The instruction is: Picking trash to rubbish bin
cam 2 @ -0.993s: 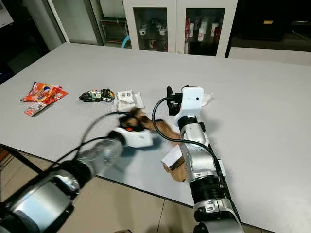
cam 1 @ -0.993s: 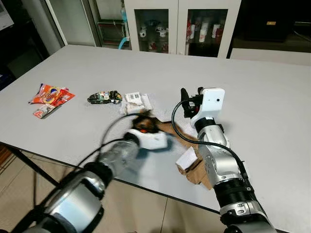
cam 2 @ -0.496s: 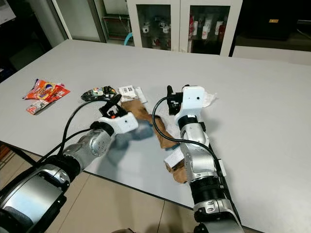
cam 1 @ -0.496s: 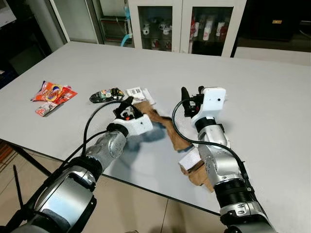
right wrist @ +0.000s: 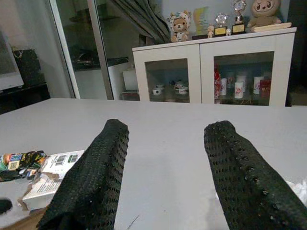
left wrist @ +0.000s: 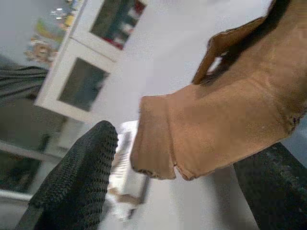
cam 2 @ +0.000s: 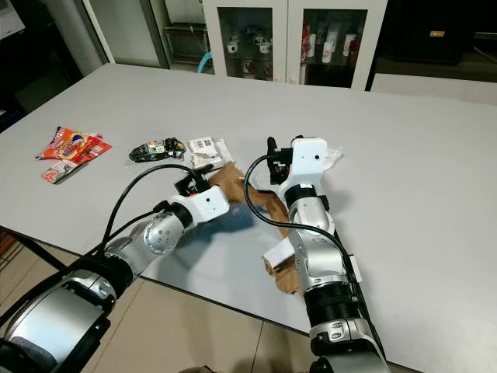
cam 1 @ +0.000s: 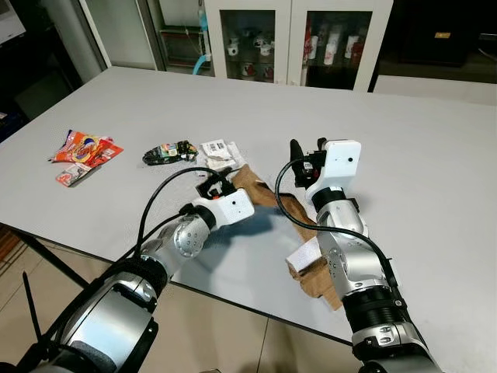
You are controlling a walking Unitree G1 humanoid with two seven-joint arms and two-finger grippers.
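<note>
A long torn piece of brown paper [cam 1: 258,189] lies on the grey table [cam 1: 419,171], running back under my right forearm to a part with a white label [cam 1: 304,252]. My left gripper [cam 1: 217,183] is low over the paper's far end. In the left wrist view its fingers [left wrist: 79,178] stand apart on either side of the brown paper [left wrist: 225,129], open. My right gripper [cam 1: 307,150] rests further along the table with its fingertips pointing away and open, nothing between its fingers [right wrist: 91,187].
More trash lies to the left: a white packet [cam 1: 221,151], a green-black wrapper [cam 1: 167,154], a red snack wrapper [cam 1: 84,148] and a small wrapper [cam 1: 68,178]. A crumpled tissue [cam 2: 334,158] sits by the right gripper. White glass cabinets [cam 1: 299,35] stand behind the table.
My left arm was already over the brown paper, reached forward, then drew back a little; the paper's end now sits between its fingers. The right arm stayed put.
</note>
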